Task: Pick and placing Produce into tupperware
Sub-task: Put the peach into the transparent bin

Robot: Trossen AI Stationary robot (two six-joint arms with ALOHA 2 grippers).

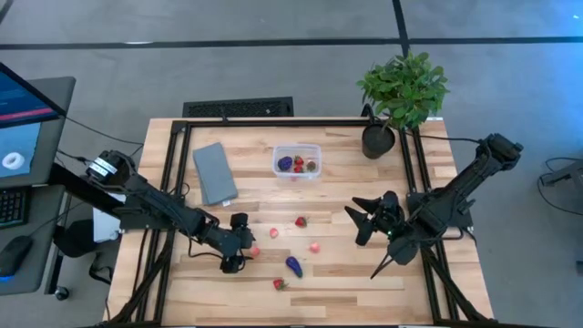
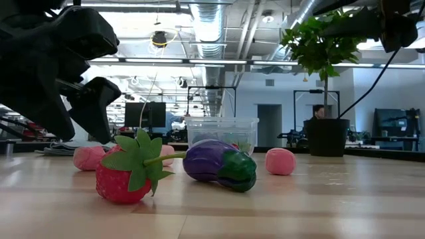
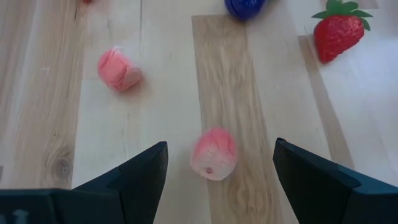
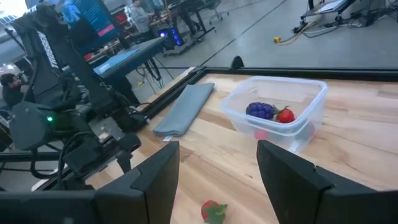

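Wooden planks of the desk (image 1: 337, 264) are carrying loose produce, and from its centre the tupperware (image 1: 297, 162) is sitting toward twelve o'clock, already holding a few pieces. We are hovering the left gripper (image 3: 221, 171) over a pale pink piece (image 3: 213, 154) with fingers (image 3: 137, 177) spread and empty, so we judge we should be lowering straight and closing evenly around it. Our right gripper (image 4: 217, 174), at three o'clock, is waiting open, and we are reading no labels anywhere.

Clear glossy plastic tupperware (image 4: 277, 112), pale matt wooden table (image 1: 346, 264)
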